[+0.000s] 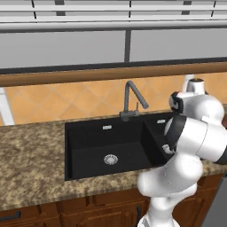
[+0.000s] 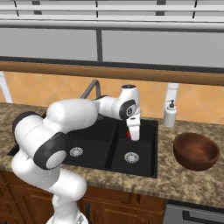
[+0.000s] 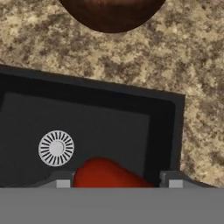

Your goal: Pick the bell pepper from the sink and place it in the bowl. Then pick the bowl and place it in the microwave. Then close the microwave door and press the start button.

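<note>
My gripper (image 2: 132, 136) hangs over the small right basin of the black sink (image 2: 146, 151), shut on the red bell pepper (image 2: 128, 134). In the hand view the bell pepper (image 3: 107, 175) fills the gap between my two fingertips, with the basin floor (image 3: 109, 127) and its steel drain (image 3: 56, 148) below. The dark reddish-brown bowl (image 2: 196, 151) stands upright on the counter to the right of the sink, and the bowl's rim (image 3: 111, 15) shows beyond the sink edge. The microwave and its door are out of view.
A dark faucet (image 1: 131, 99) rises behind the sink (image 1: 106, 142). A white soap dispenser (image 2: 169, 114) stands on the speckled counter (image 2: 175, 179) behind the bowl. A wooden ledge and a window run along the back wall.
</note>
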Tool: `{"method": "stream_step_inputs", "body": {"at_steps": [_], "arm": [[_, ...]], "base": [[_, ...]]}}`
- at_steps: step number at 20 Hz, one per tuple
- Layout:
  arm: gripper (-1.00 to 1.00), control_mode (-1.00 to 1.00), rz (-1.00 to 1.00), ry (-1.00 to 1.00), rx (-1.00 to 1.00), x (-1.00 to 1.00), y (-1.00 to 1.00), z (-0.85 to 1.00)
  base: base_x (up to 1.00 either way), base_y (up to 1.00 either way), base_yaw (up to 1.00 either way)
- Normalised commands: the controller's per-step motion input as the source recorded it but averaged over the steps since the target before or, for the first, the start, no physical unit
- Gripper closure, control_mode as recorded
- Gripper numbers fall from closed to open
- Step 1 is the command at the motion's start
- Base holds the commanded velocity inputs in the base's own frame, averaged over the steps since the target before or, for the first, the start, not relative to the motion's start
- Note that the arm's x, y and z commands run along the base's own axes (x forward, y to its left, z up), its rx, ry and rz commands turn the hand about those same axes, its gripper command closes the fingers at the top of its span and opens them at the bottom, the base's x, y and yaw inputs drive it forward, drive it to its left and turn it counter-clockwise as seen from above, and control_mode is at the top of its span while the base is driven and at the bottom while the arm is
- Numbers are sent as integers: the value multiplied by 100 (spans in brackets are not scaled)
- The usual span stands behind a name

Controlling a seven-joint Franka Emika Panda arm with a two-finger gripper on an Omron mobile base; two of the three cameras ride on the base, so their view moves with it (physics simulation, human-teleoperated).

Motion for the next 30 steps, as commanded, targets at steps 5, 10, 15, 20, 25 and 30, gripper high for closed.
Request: {"method": "stream_step_inputs", "body": {"at_steps": [5, 10, 15, 20, 25, 30], "arm": [[100, -100, -4, 2, 0, -11, -78, 41], [100, -100, -3, 0, 0, -5, -65, 44], [100, -100, -1, 1, 0, 0, -61, 11], [100, -100, 0, 0, 5, 0, -71, 0], [100, -100, 0, 0, 12, 5, -52, 0], [100, -100, 0, -3, 1, 8, -34, -7]], "base": [[0, 0, 0], [0, 0, 0], [0, 0, 0], [0, 0, 0], [0, 0, 0], [0, 0, 0]]}}
